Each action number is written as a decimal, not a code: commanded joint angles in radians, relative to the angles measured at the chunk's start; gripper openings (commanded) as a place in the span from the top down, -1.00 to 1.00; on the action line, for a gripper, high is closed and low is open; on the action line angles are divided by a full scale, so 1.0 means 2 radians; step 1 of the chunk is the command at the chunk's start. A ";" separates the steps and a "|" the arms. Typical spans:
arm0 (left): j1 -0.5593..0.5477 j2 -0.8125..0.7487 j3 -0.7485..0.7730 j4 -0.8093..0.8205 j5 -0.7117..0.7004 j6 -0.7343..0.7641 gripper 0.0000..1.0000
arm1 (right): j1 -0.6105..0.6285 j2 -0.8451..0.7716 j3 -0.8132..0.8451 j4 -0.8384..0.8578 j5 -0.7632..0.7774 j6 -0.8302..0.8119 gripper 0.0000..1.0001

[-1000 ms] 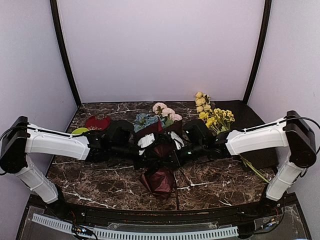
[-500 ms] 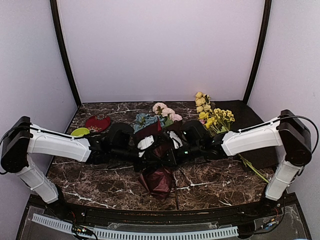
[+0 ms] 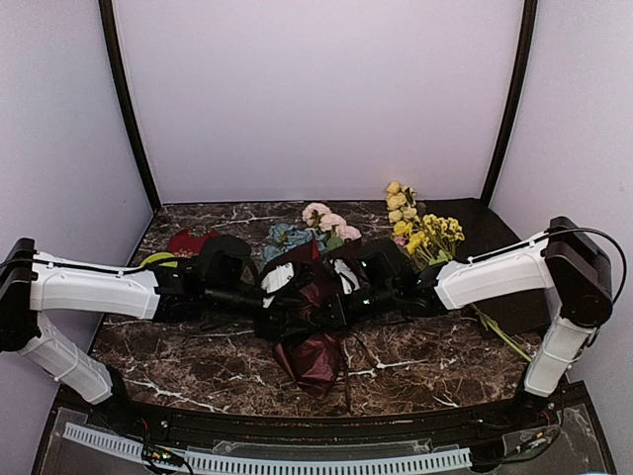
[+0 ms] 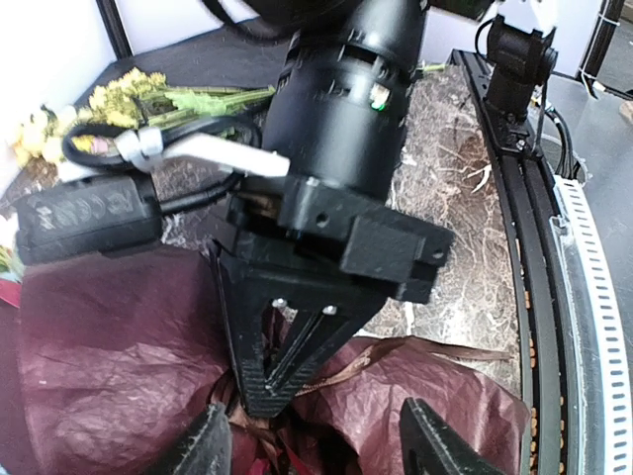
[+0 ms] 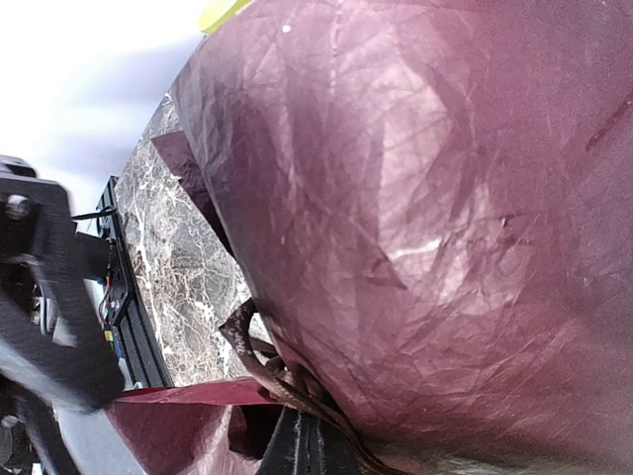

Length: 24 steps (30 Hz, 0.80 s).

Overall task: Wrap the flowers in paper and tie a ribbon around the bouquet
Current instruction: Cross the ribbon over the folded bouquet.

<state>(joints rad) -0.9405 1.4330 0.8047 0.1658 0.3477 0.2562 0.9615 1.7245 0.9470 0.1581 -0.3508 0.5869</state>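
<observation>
The bouquet lies at mid-table, its blue and pink flowers (image 3: 297, 234) pointing to the back and the crinkled burgundy paper (image 3: 315, 354) flaring toward me. Both grippers meet at its pinched waist. My left gripper (image 3: 287, 297) (image 4: 321, 435) stands open, its fingers (image 4: 213, 440) on either side of the paper (image 4: 119, 346), touching nothing. My right gripper (image 3: 326, 302) (image 5: 309, 445) is shut on the thin brown ribbon (image 5: 262, 368), right against the paper (image 5: 425, 198). In the left wrist view a strand of ribbon (image 4: 396, 351) trails from the right gripper's tip (image 4: 265, 394) across the paper.
Yellow-blossomed stems (image 3: 420, 223) lie at the back right, beside the right arm. A red heart-shaped lump (image 3: 193, 240) and a yellow-green piece (image 3: 158, 259) sit at the back left. A flat dark sheet (image 3: 519, 309) lies under the right forearm. The front rail (image 4: 584, 297) runs close by.
My left gripper has opened from shut and its arm has drawn a little to the left. The right gripper stays shut at the bouquet's waist.
</observation>
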 commanded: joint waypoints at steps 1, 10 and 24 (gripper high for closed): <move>0.011 -0.041 -0.022 -0.015 -0.006 0.014 -0.13 | 0.001 0.004 0.005 0.021 0.006 0.005 1.00; 0.043 0.021 0.018 -0.051 -0.040 0.007 0.81 | 0.001 0.006 0.006 0.021 0.003 0.006 1.00; 0.042 0.054 0.017 -0.017 -0.017 0.019 0.22 | 0.001 0.012 0.022 0.019 0.007 0.007 1.00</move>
<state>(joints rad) -0.8539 1.5150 0.8333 0.1089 0.3141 0.2768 0.9615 1.7321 0.9550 0.1650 -0.3435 0.5938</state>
